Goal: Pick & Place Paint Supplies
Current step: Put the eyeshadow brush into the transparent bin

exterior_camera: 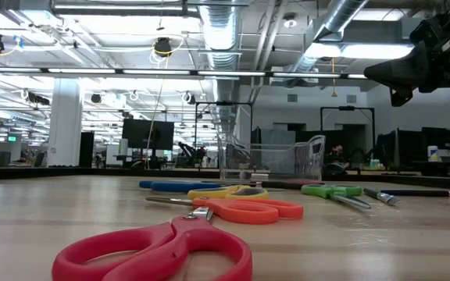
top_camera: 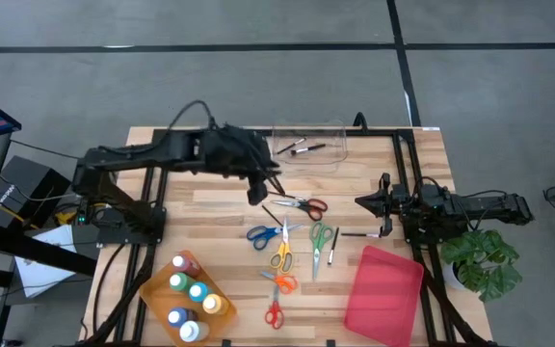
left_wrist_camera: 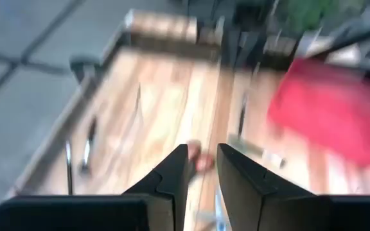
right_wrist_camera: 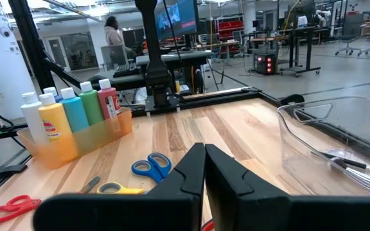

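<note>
Two dark robot arms with black cables and wedge-shaped fingers

Both arms are matte black throughout, built from blocky, boxy segments joined at rounded joints. The left arm [top_camera: 162, 154] has a thin black cable arching in a loop above its upper segment, and its wrist end is bulky and irregular in outline. More black cables trail from its base. The right arm [top_camera: 451, 206] is shorter in outline, a row of chunky dark housings with a cable running off its outer end. Seen up close, the left arm's fingers [left_wrist_camera: 172, 176] are smooth, dark, angular wedges tapering to narrow tips, rising from a flat black bar. The right arm's fingers [right_wrist_camera: 188, 174] have the same black wedge shape.
</note>
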You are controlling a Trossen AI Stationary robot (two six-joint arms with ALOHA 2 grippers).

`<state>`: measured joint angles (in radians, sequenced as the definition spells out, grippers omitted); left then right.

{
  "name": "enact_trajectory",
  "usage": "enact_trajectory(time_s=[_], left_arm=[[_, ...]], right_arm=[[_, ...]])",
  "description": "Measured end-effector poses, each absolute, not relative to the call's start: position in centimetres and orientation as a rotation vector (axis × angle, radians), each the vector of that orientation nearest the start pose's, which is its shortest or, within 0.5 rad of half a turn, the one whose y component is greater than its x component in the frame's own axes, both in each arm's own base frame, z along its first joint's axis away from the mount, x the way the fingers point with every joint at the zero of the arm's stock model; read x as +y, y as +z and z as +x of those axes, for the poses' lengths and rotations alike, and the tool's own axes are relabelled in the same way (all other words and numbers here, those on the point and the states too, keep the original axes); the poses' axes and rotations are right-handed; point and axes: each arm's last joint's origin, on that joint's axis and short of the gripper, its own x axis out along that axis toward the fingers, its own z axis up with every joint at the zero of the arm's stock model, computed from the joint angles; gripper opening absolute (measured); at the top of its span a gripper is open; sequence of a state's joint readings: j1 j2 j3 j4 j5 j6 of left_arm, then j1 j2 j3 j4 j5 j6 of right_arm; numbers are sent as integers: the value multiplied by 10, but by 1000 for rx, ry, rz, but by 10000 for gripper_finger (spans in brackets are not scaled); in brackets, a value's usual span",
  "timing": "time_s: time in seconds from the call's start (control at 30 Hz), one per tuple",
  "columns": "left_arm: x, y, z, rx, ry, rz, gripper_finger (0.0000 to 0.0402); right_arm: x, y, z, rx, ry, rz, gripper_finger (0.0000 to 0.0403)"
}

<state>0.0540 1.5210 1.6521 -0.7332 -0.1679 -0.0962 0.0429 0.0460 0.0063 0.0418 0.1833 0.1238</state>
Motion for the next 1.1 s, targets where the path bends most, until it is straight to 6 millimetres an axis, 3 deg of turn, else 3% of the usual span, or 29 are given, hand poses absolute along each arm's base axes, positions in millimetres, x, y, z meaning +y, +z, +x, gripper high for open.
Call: enact_trajectory(time_s=[0.3, 0.47, 0.77, 1.1], left_arm=[[44, 280, 317, 873, 326, -74, 76], [67, 237, 305, 903, 375, -99, 76], [110, 207, 287, 915, 372, -256, 21], [112, 173, 299, 1026, 178, -99, 2]], right_arm=[[-1, 166, 100, -11, -140, 124, 8], [-1, 166, 100, -11, -140, 124, 8], [-1, 166, 100, -11, -140, 124, 8], [-1, 166, 100, -11, -139, 124, 8]])
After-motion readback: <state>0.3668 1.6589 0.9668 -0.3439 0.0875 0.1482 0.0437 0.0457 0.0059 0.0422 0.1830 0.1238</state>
